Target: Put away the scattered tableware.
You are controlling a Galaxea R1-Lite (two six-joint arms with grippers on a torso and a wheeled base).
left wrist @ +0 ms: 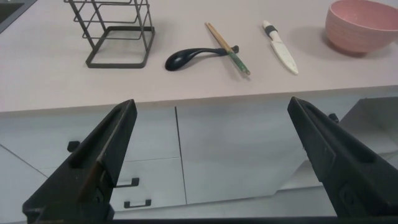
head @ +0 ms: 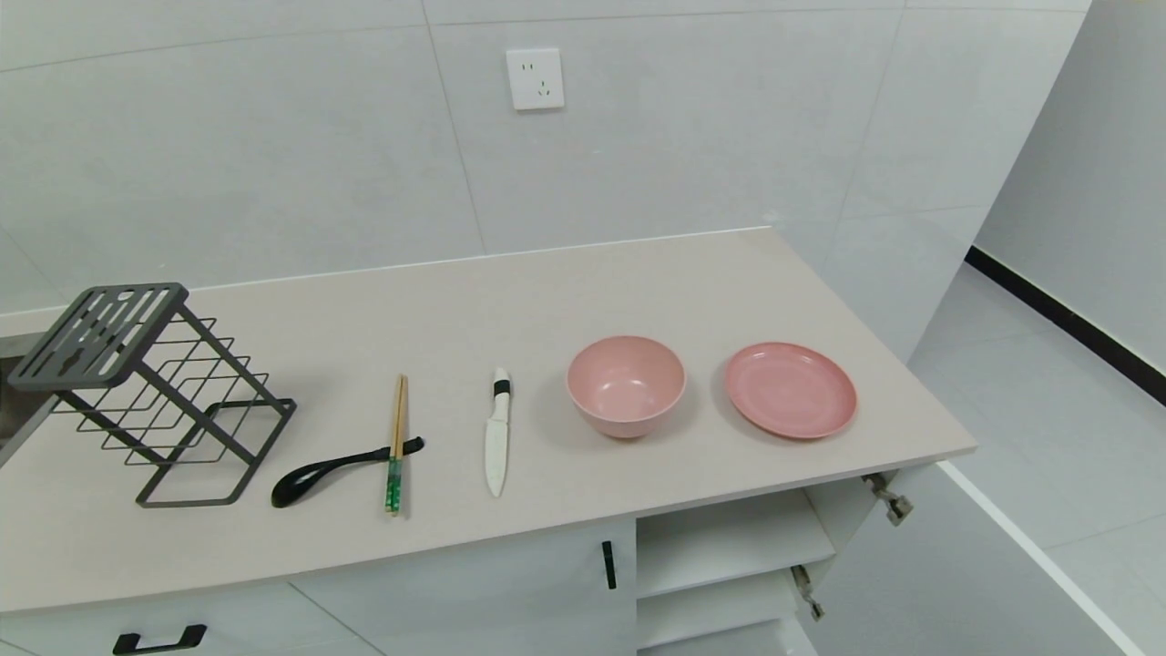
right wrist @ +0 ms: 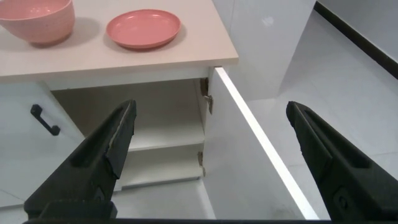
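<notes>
The long beige tabletop [head: 547, 301] carries everything, and below its right end the white cupboard [head: 729, 542] stands with its door open. At the tabletop's left sits the black wire drying rack [head: 146, 392]. Near the right end lies the flat pink plate [head: 791, 390], with the round pink bowl [head: 626, 384] just beside it. Then come the white knife with a black band [head: 497, 433], the black spoon [head: 328, 472], and the green-tipped wooden chopsticks [head: 397, 446] lying across its handle. My left pincer [left wrist: 211, 109] and right pincer [right wrist: 210, 109] are held above tabletop level, jaws wide, holding nothing. I judge this the opening step: next I must choose one piece and bring an arm above it.
</notes>
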